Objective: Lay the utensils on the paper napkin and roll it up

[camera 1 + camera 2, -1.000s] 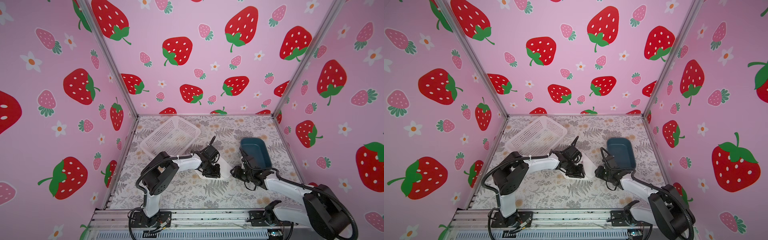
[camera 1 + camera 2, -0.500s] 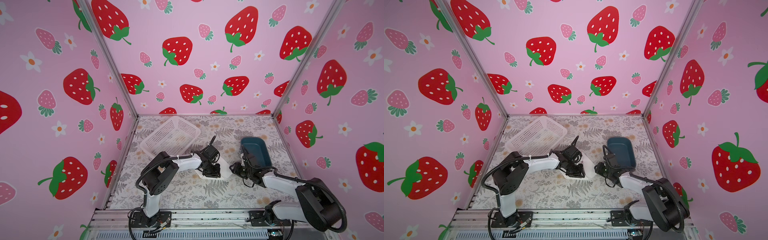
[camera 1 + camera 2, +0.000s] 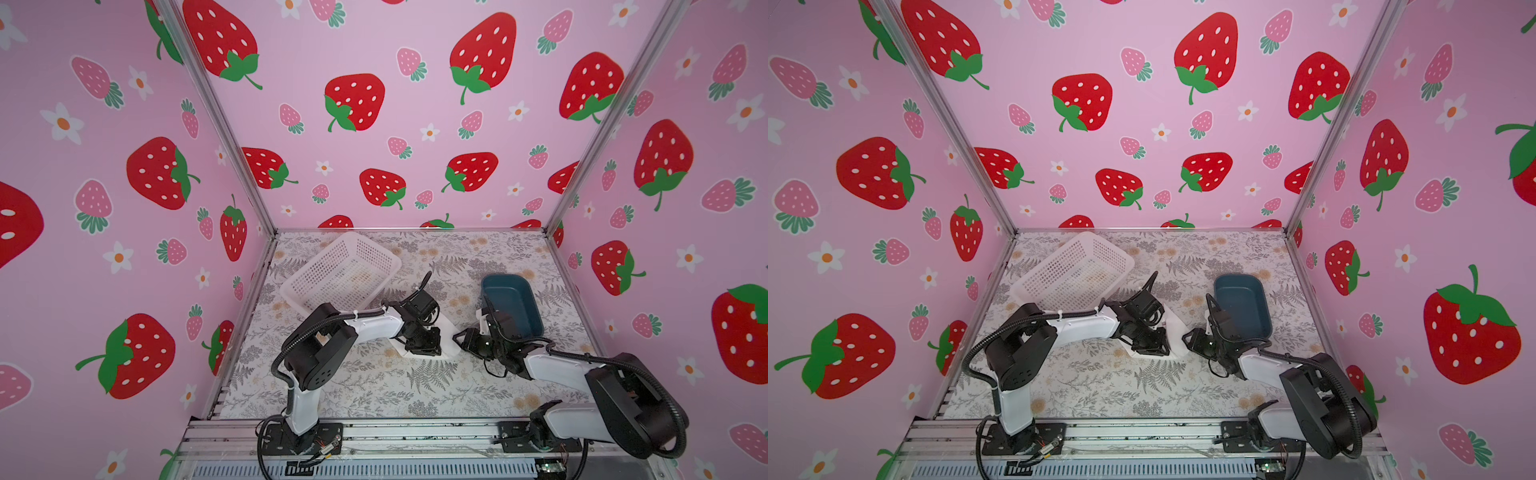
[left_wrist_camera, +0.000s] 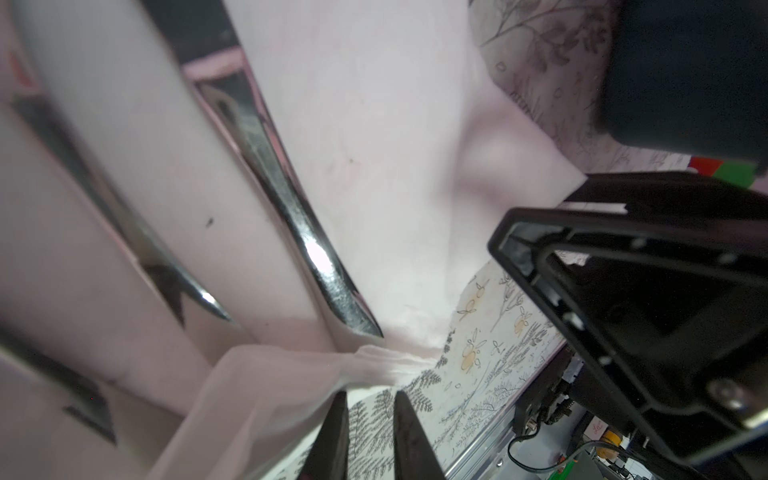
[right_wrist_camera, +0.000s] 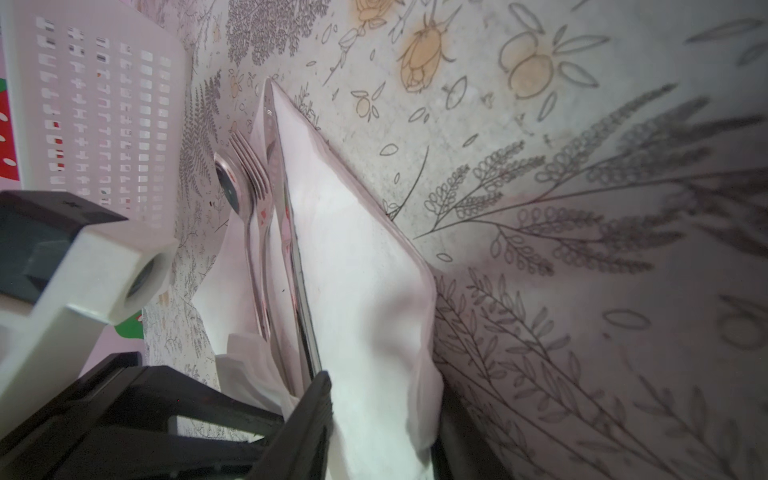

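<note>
- Two changes register over the last second: the right gripper [image 3: 459, 335] has moved in from beside the blue tub [image 3: 513, 303] to the edge of the paper napkin [image 3: 449, 352], and its jaws have narrowed
- In the right wrist view the jaws stand on either side of the napkin's raised edge, with paper bunched between them; the gripper is judged to be closing on that edge
- The left gripper [image 3: 424, 352] stays where it was, low over the napkin; in the left wrist view its jaws stand narrowly apart, the patterned tabletop [image 3: 415, 386] shows between them, and nothing is gripped
- The utensils [image 5: 270, 232] lie side by side on the napkin, heads toward the white basket [image 5: 104, 104] and handles toward the grippers; the raised edge stands just beside the outermost piece
- The napkin lies on the tabletop between the basket and the tub, in both top views largely hidden under the left gripper
- Judgement: the placing step appears complete and the rolling step is starting
- Judgement: the next move calls for pinching the raised edge and carrying it over the utensils toward the left arm
- Judgement: the thin paper may slip or tear, and the smooth utensils may slide apart under the fold
</note>
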Robot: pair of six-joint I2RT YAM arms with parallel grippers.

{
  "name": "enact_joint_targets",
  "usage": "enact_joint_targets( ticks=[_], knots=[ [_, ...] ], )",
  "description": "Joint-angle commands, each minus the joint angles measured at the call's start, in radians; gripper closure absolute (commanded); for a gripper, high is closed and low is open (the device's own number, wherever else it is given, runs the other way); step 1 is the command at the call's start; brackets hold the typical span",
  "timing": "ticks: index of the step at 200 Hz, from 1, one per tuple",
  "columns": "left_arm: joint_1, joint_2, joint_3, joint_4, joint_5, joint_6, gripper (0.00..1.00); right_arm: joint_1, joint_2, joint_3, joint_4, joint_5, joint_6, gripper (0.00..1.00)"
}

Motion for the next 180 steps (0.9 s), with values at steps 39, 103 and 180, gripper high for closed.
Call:
enact_joint_targets(
  ticks=[39,103,180],
  knots=[
    [-0.005,0.019,0.037,-0.026,0.008,0.015,0.78,-0.002,0.031,0.004,0.007,-0.005,-0.008,0.82],
    [-0.005,0.027,0.038,-0.032,-0.010,0.005,0.81,0.007,-0.041,0.002,0.042,-0.091,-0.034,0.92],
    [0.006,0.012,0.023,-0.040,-0.058,-0.011,0.86,0.062,-0.061,0.040,0.028,-0.079,-0.031,0.93]
  ],
)
